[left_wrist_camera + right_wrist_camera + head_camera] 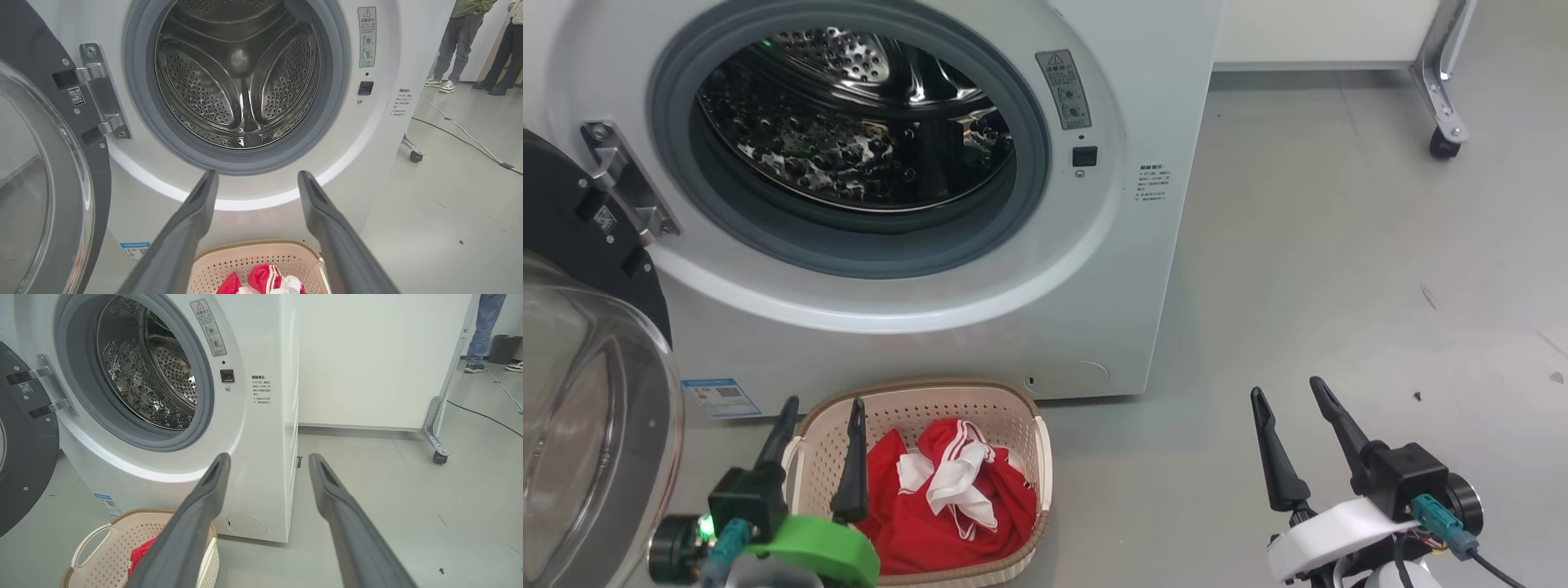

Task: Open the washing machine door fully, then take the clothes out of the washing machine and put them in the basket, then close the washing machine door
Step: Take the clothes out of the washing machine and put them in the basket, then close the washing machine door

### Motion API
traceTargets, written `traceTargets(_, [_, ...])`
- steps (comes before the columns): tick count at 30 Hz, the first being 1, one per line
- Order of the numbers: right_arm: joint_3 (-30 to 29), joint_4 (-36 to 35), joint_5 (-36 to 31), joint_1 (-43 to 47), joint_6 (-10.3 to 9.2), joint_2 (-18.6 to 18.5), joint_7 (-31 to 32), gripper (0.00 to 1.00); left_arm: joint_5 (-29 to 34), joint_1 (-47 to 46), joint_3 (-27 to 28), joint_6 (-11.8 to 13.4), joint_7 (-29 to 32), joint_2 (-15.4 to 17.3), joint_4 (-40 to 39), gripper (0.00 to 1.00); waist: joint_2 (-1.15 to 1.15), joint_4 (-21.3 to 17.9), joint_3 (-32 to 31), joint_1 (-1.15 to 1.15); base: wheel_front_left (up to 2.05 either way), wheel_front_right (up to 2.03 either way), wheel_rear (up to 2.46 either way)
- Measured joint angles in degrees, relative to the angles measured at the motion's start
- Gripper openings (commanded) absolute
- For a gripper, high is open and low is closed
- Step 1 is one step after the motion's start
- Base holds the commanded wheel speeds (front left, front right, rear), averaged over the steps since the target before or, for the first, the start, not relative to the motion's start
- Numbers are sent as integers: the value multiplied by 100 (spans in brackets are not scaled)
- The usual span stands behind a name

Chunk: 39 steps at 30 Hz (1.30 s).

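Left tool (823, 402) and right tool (1285, 386) gape empty; clothes (947, 506) lie in the six-o'clock basket (931, 385), so the washing machine door (564, 220) awaits closing.

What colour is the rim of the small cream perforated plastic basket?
Brown, with a woven look; the basket's rim shows best in the head view.

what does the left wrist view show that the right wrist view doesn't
Left wrist view: the hub at the back of the drum, white trim on the red clothes.
Right wrist view: the side panel of the washing machine, a round flap low on its front, the white handle of the basket, a grey bin.
Both: the open door, its hinge, the basket, a caster wheel.
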Motion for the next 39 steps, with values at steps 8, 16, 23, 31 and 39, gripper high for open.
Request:
traceTargets(8, [56, -36, 0, 147, -52, 5, 0, 100, -5, 552, -55, 100, 155, 18, -319, 100, 0, 48, -216, 0, 0, 0, 0])
traceTargets(16, [63, -100, 0, 282, -89, 7, 0, 100, 12, 809, -98, 172, 247, 24, -670, 100, 0, 48, -251, 0, 0, 0, 0])
traceTargets(23, [82, -147, 0, 324, -102, 8, 0, 100, 105, 922, -118, 221, 343, 55, -920, 100, 0, 39, -250, 0, 0, 0, 0])
traceTargets(31, [119, -182, 1, 337, -145, 8, 0, 100, 223, 1059, -162, 270, 513, 112, -1128, 100, 0, 32, -229, 0, 0, 0, 0])
traceTargets(39, [116, -201, 1, 380, -146, 8, 0, 100, 271, 1139, -174, 302, 605, 122, -1321, 100, 0, 39, -226, 0, 0, 0, 0])
